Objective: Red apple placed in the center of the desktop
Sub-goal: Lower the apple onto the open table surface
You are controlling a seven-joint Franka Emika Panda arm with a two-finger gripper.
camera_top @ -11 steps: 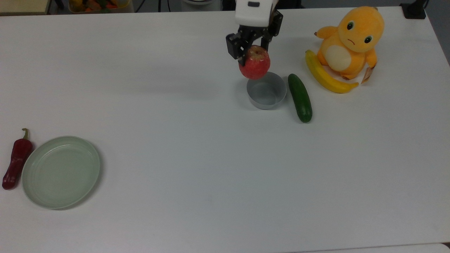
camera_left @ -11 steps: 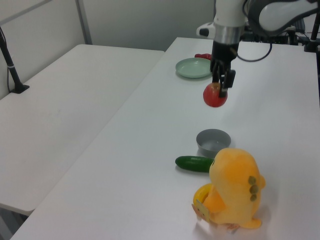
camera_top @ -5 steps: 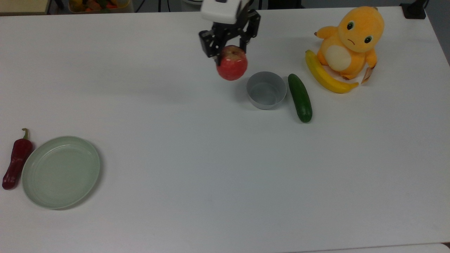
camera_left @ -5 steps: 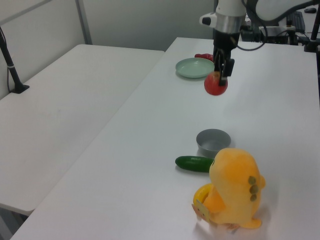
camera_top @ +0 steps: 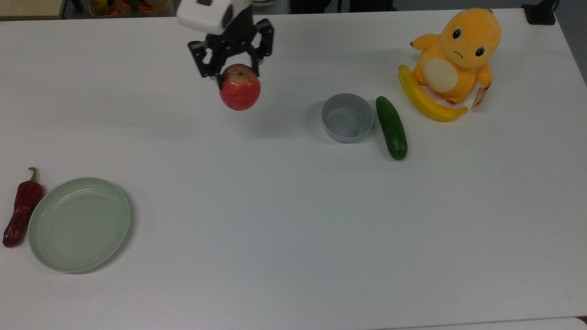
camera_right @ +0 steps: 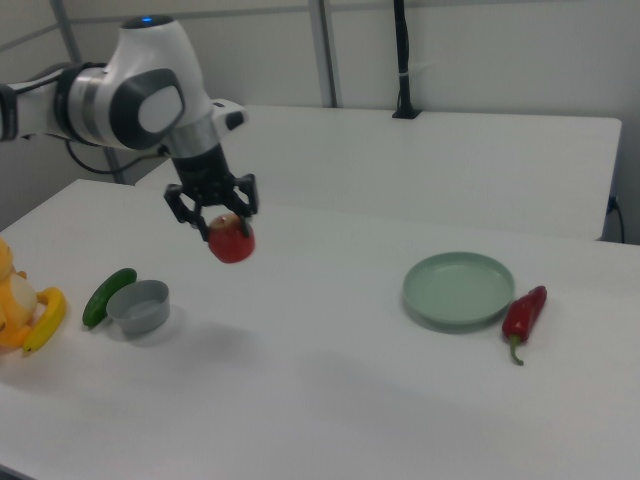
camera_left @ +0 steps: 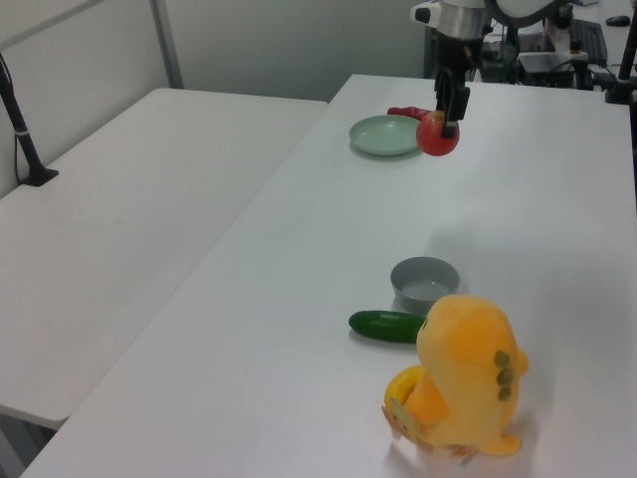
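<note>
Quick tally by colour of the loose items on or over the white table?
Red: 2, round red apple held in the gripper, long dark-red chili pepper
Green: 2, pale green plate, dark green cucumber
Yellow: 1, banana
Orange: 1, plush toy
Grey: 1, small bowl
Total: 7

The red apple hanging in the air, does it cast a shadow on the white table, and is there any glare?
In the top view, a soft grey shadow lies on the plain white desktop to the top view's right of the round red apple held by the gripper; in the right view, a faint smudge sits beside the grey bowl. No harsh glare; lighting is even and diffuse.
</note>
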